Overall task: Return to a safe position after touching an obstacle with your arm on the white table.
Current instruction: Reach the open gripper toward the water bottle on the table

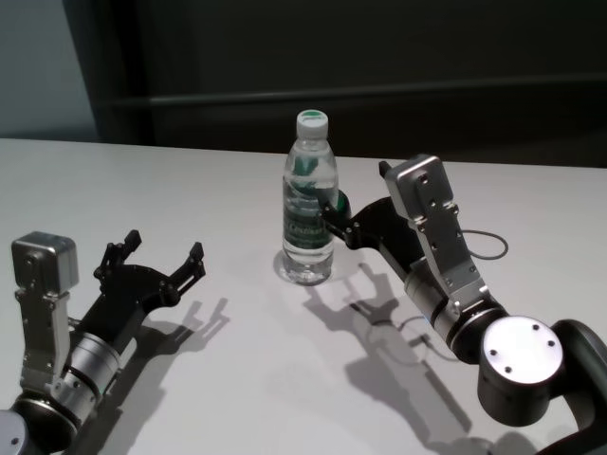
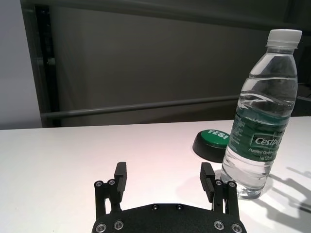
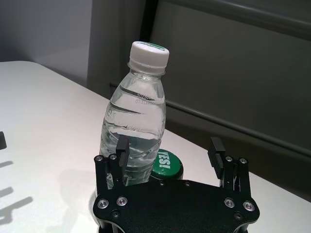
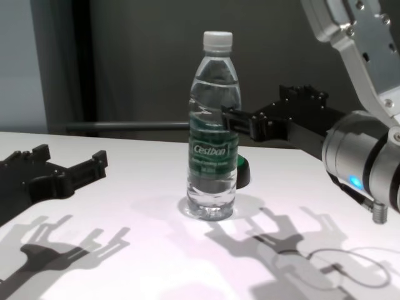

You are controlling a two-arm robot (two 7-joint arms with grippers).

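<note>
- Dark wall behind the white table; upright obstacle near its far edge.
- Right gripper, fingers spread, one touching its right side.
- Left gripper spread, well apart.

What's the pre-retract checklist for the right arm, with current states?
1. Water bottle upright on the white table: ok.
2. Right gripper open, not clamped on the bottle: ok.
3. Finger against the bottle at label height; whether it is truly touching: cannot tell.
4. Green button sits low beyond the bottle, near the right gripper; avoid sweeping it: ok for now.
5. Left gripper open, well apart from the bottle at the left of the table: ok.
6. Cable loops beside the right forearm; snag risk on pullback: cannot tell.
</note>
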